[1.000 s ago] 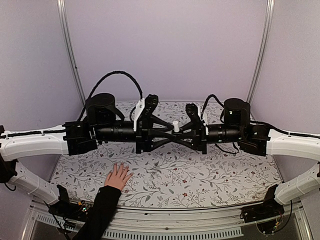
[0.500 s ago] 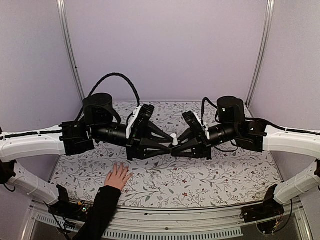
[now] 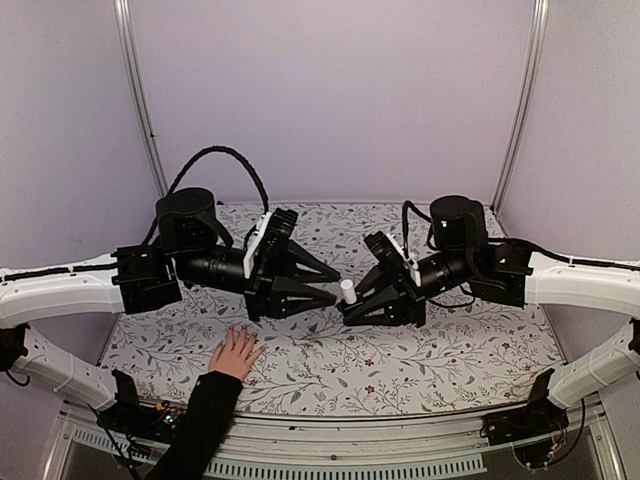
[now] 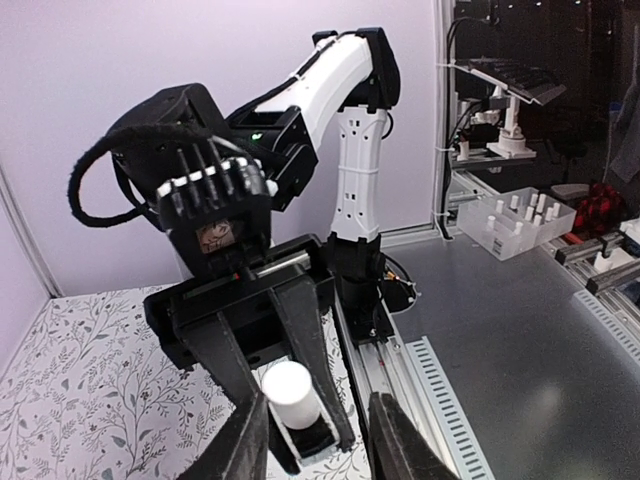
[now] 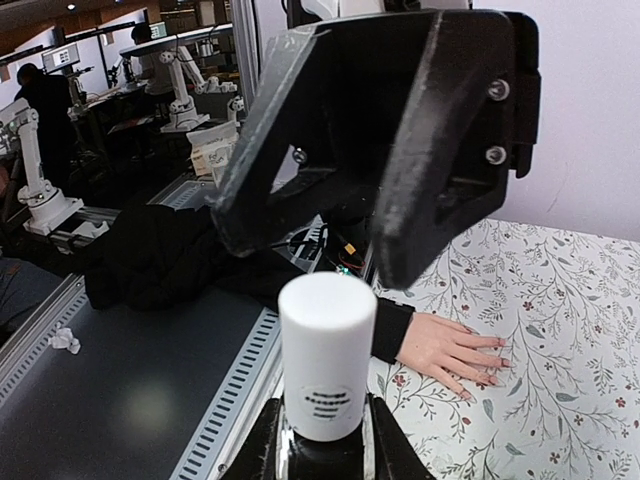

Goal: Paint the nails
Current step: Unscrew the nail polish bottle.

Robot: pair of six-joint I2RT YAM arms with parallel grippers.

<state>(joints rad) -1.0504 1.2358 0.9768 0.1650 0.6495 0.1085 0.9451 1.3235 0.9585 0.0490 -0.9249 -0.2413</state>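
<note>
Flowered table [image 3: 450, 350] had both arms meeting near its centre. Left gripper [image 3: 336, 287] sat at 9 o'clock of the bottle [image 5: 325, 455], jaws partly apart just short of the white cap [image 3: 348, 292], not pinching it. Right gripper [image 3: 350, 308], reaching in from 4 o'clock, was clamped low on the bottle's dark body, keeping it upright. Person's hand [image 3: 237, 353] lay flat at 7 o'clock on the table, fingers spread; nails [image 5: 497, 364] were well apart from the bottle. Step judged: uncapping. Next move probably needs the left jaws to close on the cap, then twist and lift.
</note>
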